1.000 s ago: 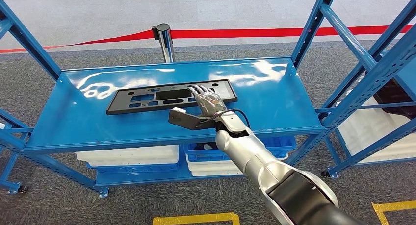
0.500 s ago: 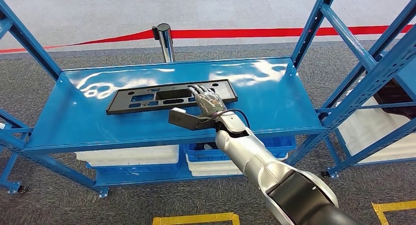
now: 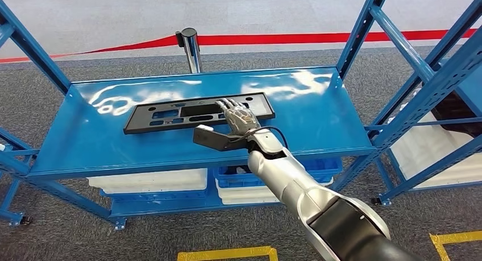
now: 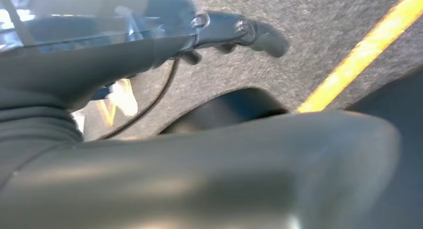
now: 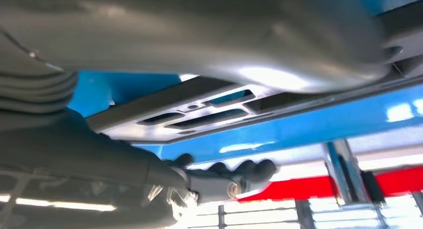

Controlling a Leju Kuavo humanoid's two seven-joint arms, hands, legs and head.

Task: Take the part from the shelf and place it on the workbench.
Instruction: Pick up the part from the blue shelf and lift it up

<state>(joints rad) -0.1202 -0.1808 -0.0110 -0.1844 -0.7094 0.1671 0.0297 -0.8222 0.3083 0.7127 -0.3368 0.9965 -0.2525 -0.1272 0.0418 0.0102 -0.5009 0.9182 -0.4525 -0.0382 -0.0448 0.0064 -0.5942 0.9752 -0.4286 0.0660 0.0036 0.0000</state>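
A long black flat part with several cut-outs lies on the blue shelf, near its middle. My right hand reaches over the part's right half, its fingers spread and laid flat over the top face. In the right wrist view the part runs between the thick grey thumb and the dark fingers, which stay apart with nothing gripped. My left hand hangs over the grey carpet, its dark fingers loosely stretched out and holding nothing.
A steel post with a red belt stands behind the shelf. White and blue bins sit on the lower level. A second blue rack stands close on the right. Yellow tape marks the carpet in front.
My right hand and wrist have crept slightly left over the part. The part has not moved.
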